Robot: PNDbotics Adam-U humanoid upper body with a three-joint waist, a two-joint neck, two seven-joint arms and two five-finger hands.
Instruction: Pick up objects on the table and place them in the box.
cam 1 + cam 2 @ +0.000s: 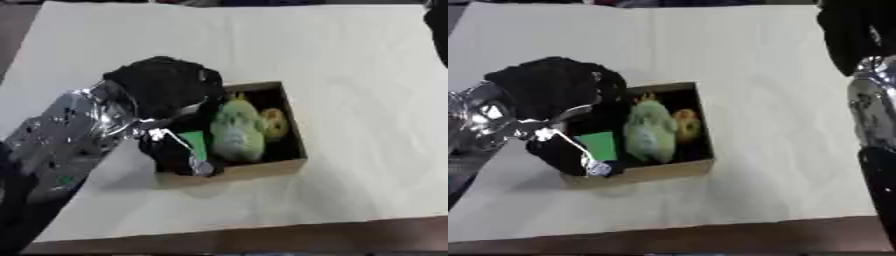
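Inside the brown box lie a pale green toy and a yellow one; left robot hand grip unclear.

One box is sitting on one counter, holding three things: one pale green item, one yellow item and one flat green piece.

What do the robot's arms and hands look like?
The left arm is shiny silver, like crinkled foil, with tiny dark specks and a small green spot lower down. Its left hand is black and bulky, with silver glints on the fingers. The right arm is black higher up and shiny silver below; its hand is partly in view.
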